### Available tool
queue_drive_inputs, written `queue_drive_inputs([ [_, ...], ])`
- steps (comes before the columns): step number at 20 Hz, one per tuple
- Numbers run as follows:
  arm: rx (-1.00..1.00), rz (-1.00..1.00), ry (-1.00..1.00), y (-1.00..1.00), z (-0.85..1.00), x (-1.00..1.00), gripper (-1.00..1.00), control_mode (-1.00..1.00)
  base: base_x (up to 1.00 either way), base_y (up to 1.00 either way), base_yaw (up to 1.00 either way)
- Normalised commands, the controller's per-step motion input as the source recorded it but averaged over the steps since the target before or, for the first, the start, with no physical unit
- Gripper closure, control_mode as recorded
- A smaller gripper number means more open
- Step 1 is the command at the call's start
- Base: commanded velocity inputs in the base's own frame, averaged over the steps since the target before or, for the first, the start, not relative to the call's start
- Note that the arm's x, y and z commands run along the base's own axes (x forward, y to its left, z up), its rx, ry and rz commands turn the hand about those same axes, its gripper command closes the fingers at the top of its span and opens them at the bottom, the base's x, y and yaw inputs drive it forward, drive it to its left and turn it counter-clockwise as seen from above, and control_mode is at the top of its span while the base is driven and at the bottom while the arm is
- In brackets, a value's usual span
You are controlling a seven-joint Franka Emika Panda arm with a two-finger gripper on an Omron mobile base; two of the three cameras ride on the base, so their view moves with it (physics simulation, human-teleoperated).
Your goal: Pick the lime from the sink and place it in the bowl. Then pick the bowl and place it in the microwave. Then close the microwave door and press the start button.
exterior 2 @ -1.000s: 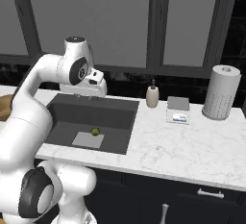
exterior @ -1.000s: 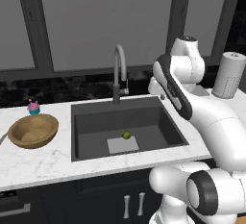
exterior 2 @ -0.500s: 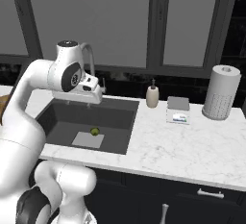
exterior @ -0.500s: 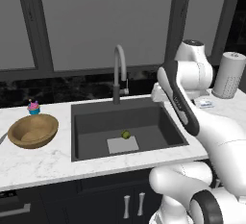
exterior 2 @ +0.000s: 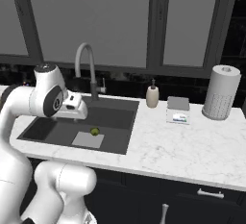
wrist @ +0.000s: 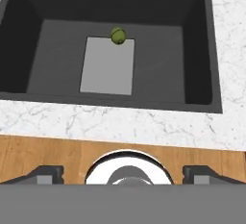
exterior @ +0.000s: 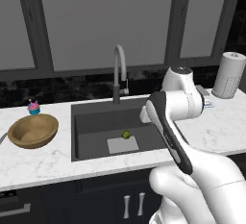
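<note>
Lime (wrist: 118, 35): unpicked, on sink (wrist: 197, 50) floor at drain plate's edge; bowl (exterior: 32, 130) empty on tabletop (microwave steps pending); pincer (wrist: 123, 172) spread wide, holding nothing.

My hand (wrist: 123, 172) hangs in front of the sink (wrist: 192, 45), over the counter's front edge. The faucet (exterior: 119, 71) arches over the back rim. On the counter (exterior: 43, 160), the bowl (exterior: 32, 130) and cupcake (exterior: 33, 106) stand left, close together.

The arm hides the sink's (exterior: 96, 122) right rim.
</note>
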Motion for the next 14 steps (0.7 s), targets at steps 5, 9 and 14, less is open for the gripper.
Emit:
queue_drive_inputs([
  [5,0.0,0.01,0.0,0.06,-0.22,0.65,-1.0,-1.0,0.0,0.0,0.0],
  [9,0.06,0.04,0.0,0.0,-0.34,0.54,-1.0,-1.0,0.0,0.0,0.0],
  [14,0.1,0.07,0.0,0.0,-0.35,0.44,-1.0,-1.0,0.0,0.0,0.0],
])
